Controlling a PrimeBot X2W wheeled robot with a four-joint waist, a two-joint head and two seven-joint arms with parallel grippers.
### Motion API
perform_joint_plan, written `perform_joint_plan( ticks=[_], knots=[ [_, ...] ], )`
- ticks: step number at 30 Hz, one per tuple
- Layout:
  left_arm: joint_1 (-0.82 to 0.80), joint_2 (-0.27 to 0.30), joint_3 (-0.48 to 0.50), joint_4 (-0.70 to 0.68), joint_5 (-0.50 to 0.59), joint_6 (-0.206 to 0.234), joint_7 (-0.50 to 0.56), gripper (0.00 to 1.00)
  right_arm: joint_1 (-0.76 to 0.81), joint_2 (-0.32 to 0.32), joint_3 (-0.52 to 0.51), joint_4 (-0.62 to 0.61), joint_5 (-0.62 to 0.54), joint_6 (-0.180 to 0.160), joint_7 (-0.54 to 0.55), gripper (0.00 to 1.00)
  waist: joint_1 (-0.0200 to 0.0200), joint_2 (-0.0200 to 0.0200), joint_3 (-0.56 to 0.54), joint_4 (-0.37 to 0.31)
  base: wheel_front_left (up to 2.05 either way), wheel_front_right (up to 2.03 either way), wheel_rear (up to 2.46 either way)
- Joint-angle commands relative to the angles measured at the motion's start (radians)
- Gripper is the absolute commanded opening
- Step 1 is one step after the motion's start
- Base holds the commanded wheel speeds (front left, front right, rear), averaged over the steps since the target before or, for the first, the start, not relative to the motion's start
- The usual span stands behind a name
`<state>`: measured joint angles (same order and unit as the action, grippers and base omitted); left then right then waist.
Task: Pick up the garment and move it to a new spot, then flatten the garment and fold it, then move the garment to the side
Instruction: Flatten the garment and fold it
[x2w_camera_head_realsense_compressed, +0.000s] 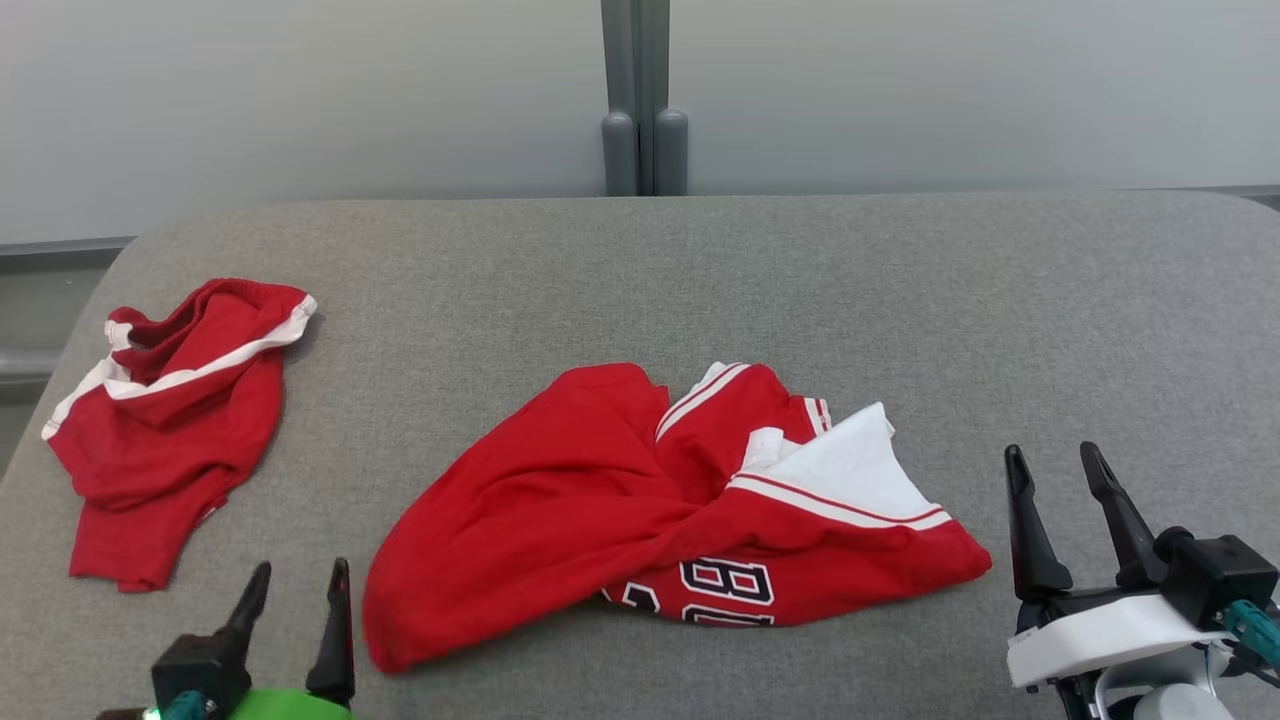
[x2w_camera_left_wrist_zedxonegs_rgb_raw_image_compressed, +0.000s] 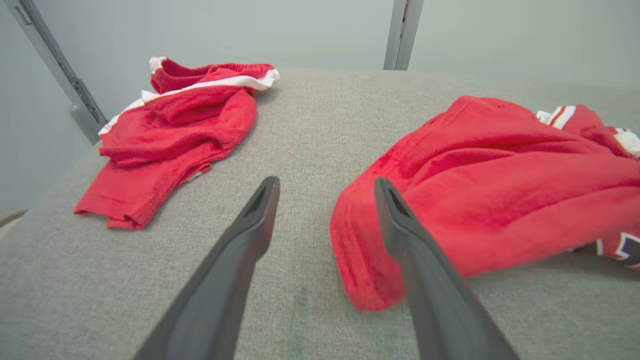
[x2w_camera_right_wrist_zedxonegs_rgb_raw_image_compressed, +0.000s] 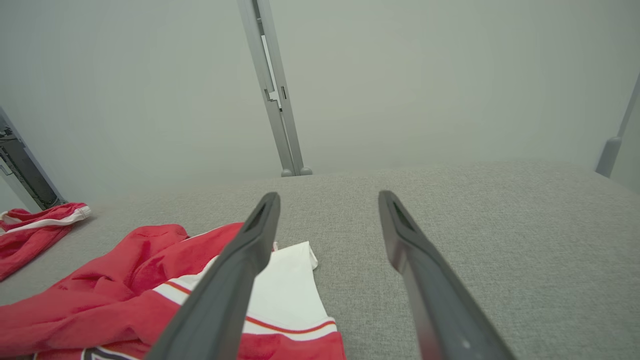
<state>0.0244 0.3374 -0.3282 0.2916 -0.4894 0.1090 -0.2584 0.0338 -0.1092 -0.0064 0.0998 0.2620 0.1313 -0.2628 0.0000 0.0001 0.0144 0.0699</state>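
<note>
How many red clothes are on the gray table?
2. One small red garment with white stripes lies crumpled at the left side of the gray surface. The bigger red jersey with numbers lies in the middle. Anything tucked underneath them would be hidden.

Two red garments, two grippers, one grey padded surface (x2w_camera_head_realsense_compressed: 700, 280).

By kind: one red jersey (x2w_camera_head_realsense_compressed: 560, 500) with white trim and dark numerals, plus one red pair of shorts (x2w_camera_head_realsense_compressed: 170, 430) with white stripes, making two garments in all. One left gripper (x2w_camera_head_realsense_compressed: 300, 570) and one right gripper (x2w_camera_head_realsense_compressed: 1052, 455), each with two long dark fingers (x2w_camera_head_realsense_compressed: 1030, 540), so four fingers altogether. Behind the padded surface, two grey round-topped posts (x2w_camera_head_realsense_compressed: 620, 150) side by side, and two pale wall panels (x2w_camera_head_realsense_compressed: 300, 100), one on either side of the posts.
</note>
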Motion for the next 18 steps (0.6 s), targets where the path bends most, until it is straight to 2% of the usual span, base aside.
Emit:
perform_joint_plan(
  ticks=[1,4,8,18],
  knots=[
    [-0.019,-0.002,0.027,-0.038,0.018,0.007,-0.007,1.0,0.005,-0.003,0.001,-0.001,-0.001,-0.001,-0.003,1.0,0.0,-0.0001,-0.001,-0.001,0.0,0.0,0.0],
    [-0.006,-0.027,0.08,-0.1,0.044,0.003,-0.007,1.0,0.008,-0.004,0.005,-0.001,0.001,-0.001,-0.003,1.0,0.0,-0.0001,-0.002,-0.007,0.0,0.0,0.0],
    [-0.004,-0.069,0.145,-0.148,0.095,-0.024,-0.007,1.0,0.007,-0.007,0.005,0.001,0.003,-0.001,-0.003,1.0,0.0,-0.0001,0.0,-0.023,0.0,0.0,0.0],
    [-0.034,-0.169,0.246,-0.118,0.191,-0.103,-0.007,1.0,-0.005,-0.013,0.008,0.022,0.005,-0.001,-0.003,1.0,0.0,-0.0001,0.011,-0.05,0.0,0.0,0.0]
  ],
)
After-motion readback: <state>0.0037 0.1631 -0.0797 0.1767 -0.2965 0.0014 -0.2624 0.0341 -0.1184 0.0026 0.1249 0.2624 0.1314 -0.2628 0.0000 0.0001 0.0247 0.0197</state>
